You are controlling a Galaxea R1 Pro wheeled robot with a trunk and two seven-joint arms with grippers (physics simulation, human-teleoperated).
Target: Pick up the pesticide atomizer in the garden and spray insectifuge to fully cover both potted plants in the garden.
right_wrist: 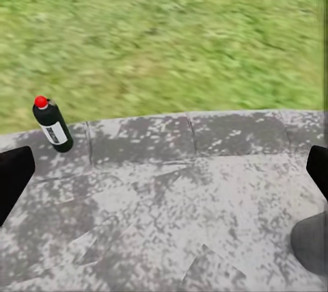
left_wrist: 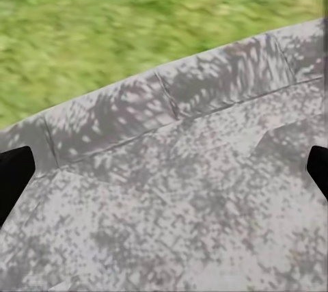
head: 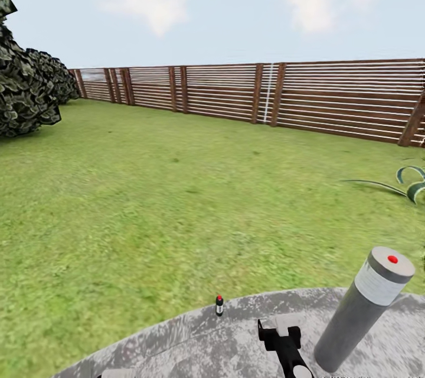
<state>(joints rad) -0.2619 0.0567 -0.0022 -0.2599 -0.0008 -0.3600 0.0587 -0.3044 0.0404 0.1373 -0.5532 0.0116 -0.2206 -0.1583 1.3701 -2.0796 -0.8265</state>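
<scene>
Pesticide atomizer upright at the far edge of the round grey stone patio, just inside the curved rim, lawn right behind it. Dark bottle, red cap, white band; any writing on band too small to read. Same bottle in right wrist view, standing slightly tilted in frame on a rim slab, white label patch visible, text illegible.

Right end effector low in head view, black, hovering over patio, nearer than the atomizer and to its right, well apart from it. Right wrist view: two dark fingertips at opposite frame edges, wide apart, nothing between them — released, empty.

Left end effector: dark fingertips at both frame edges, spread wide over speckled stone and rim joints, grass beyond; released, nothing held.

Grey bollard lamp on patio at right, red dot on top, pale band below cap, no readable marking. Its base seen as a dark blur in right wrist view.

Head view alone: wooden slat fence across the background, dark bushy trees at left, long green striped blades of a spiky plant at right edge, sky with clouds.
</scene>
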